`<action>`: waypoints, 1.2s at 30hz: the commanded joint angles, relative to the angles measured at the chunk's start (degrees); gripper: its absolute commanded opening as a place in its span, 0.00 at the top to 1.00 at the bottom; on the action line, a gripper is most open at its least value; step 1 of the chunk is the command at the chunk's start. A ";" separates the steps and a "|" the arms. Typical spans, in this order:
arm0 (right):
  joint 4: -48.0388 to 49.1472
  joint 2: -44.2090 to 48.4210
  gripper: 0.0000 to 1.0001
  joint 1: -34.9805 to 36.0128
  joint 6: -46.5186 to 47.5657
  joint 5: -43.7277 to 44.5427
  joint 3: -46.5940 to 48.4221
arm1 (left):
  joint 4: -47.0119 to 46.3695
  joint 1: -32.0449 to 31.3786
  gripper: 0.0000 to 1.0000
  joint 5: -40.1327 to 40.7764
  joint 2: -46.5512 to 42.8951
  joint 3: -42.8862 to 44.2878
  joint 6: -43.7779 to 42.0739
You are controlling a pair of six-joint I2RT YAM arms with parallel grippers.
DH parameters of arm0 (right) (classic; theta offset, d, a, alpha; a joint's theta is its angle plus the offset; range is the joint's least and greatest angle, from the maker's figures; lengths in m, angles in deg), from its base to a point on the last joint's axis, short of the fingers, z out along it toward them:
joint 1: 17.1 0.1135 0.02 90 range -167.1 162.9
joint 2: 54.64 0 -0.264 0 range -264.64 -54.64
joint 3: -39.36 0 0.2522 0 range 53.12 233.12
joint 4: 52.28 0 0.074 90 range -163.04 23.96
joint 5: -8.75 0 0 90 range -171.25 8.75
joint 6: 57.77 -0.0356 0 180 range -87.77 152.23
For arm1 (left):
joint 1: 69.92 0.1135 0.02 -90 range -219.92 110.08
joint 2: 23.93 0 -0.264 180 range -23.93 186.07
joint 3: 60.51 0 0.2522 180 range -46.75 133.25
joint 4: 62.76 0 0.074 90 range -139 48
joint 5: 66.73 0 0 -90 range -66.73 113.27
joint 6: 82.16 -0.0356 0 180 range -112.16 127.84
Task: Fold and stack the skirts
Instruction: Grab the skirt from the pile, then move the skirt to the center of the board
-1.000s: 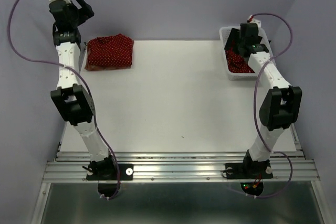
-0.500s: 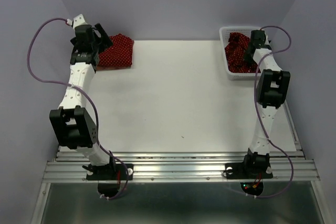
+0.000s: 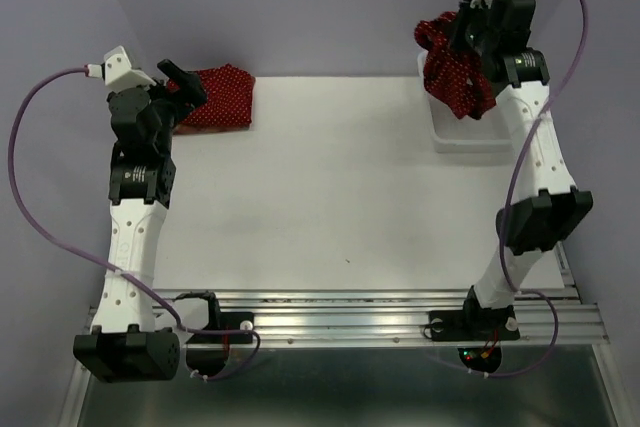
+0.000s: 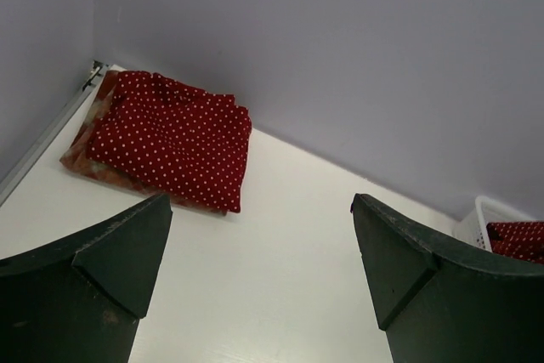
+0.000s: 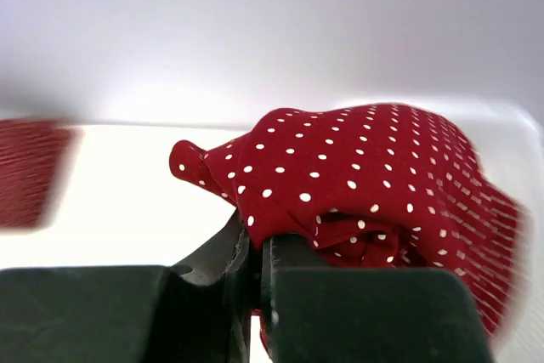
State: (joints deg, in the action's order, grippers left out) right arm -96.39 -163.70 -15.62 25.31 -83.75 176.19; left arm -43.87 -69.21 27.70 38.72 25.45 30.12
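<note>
A: Right side, what changed?
B: A second ago the right gripper (image 3: pixel 462 45) was down in the white basket (image 3: pixel 466 139), upper right of the top view. Now it is raised above the basket, in front of the back wall.
A: Fingers?
B: Clenched. In the right wrist view the right gripper (image 5: pixel 252 248) has its jaws pressed together on a fold of the dotted skirt (image 5: pixel 365 172).
A: So where is that skirt?
B: The dotted skirt (image 3: pixel 450 72) hangs bunched from the gripper, over the far end of the basket. It has gone from in the basket to in the air. I cannot tell whether its lower end touches the rim.
A: Left side?
B: A second ago the left arm stood stretched up at the far left. Now it is folded back toward the lower left of the frame. The left gripper (image 3: pixel 183 87) is raised high above the table near the folded pile, not touching it.
A: Its state?
B: Released. In the left wrist view the left gripper (image 4: pixel 259 210) has its fingers spread wide with nothing between them.
A: And the pile?
B: The folded dotted skirt (image 3: pixel 215 97) lies flat at the upper left of the table (image 3: pixel 330 187), in the same place as before. In the left wrist view the folded dotted skirt (image 4: pixel 170 138) has a lighter checked edge (image 4: pixel 75 155) showing under its left side.
A: Anything at the basket from that view?
B: Basket rim (image 4: pixel 476 214) at right, with red dotted cloth beside it. I cannot tell if that cloth is inside.
</note>
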 commanded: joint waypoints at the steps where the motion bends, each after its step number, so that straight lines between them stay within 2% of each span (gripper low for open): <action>1: 5.91 13.06 0.98 8.89 2.88 -15.13 -4.05 | -0.39 -0.36 0.01 -2.49 -2.70 -5.05 2.50; 3: 8.88 16.23 0.94 9.50 0.34 -21.54 -10.37 | 0.06 -0.45 0.01 -2.14 -4.11 -7.76 4.07; 4: 9.77 18.85 0.94 9.51 -0.28 -27.58 -13.87 | 0.23 -0.36 0.01 -1.88 -5.34 -8.74 4.61; 6: 12.85 22.28 0.93 9.51 -1.60 -32.37 -17.84 | 0.32 -0.36 0.01 -1.18 -6.48 -11.20 6.80; 7: 13.99 23.53 0.91 9.51 -2.56 -31.08 -20.21 | 0.32 -0.36 0.01 -1.17 -6.58 -11.90 7.42; 9: 16.02 26.07 0.78 9.51 -5.03 -23.80 -27.94 | 1.20 -0.36 0.01 -0.82 -6.32 -13.14 9.61; 11: 15.67 28.80 0.50 9.51 -8.09 -17.04 -35.74 | 2.95 -0.45 0.01 -0.74 -5.26 -14.01 11.28; 12: 14.97 29.42 0.44 9.51 -8.89 -13.62 -38.23 | 3.83 -0.36 0.01 -0.56 -4.91 -14.37 12.51; 13: 13.84 29.60 0.39 9.51 -9.86 -6.36 -40.34 | 5.14 -0.36 0.01 -0.38 -4.47 -14.81 14.70; 14: 10.17 29.52 0.24 9.51 -12.22 -2.63 -42.01 | 5.94 -0.36 0.01 -0.12 -3.69 -15.68 15.85; 16: 7.07 29.08 0.14 9.51 -13.38 7.27 -46.05 | 8.31 -0.36 0.01 -0.20 -2.54 -16.74 16.83; 17: 6.19 29.16 0.00 9.51 -13.73 9.42 -47.55 | 9.28 -0.45 0.01 0.05 -2.19 -17.27 17.35; 20: 4.95 31.00 0.00 9.51 -14.09 11.12 -52.65 | 12.09 -0.45 0.01 0.15 -0.78 -20.96 17.71; 23: 6.17 32.67 0.00 9.51 -13.30 4.46 -57.93 | 13.86 -0.36 0.01 -1.43 0.89 -23.85 18.58; 25: 8.10 34.17 0.00 9.51 -12.86 -1.32 -60.13 | 14.56 -2.73 0.01 -1.27 2.38 -26.49 19.29; 27: 9.87 34.52 0.00 10.12 -12.68 -3.55 -62.68 | 15.52 -3.34 0.01 0.14 4.05 -28.87 20.34; 30: 12.05 33.12 0.00 11.61 -13.03 -7.24 -63.39 | 15.88 -3.52 0.01 -0.99 8.70 -30.36 20.79; 36: 14.44 24.34 0.00 15.65 -12.16 -6.55 -59.00 | 12.81 -5.72 0.01 -1.26 16.44 -31.60 20.69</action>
State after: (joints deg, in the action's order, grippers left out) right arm -86.64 -135.06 -2.03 12.54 -89.04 113.94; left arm -29.25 -73.72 26.28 53.84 -5.24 50.12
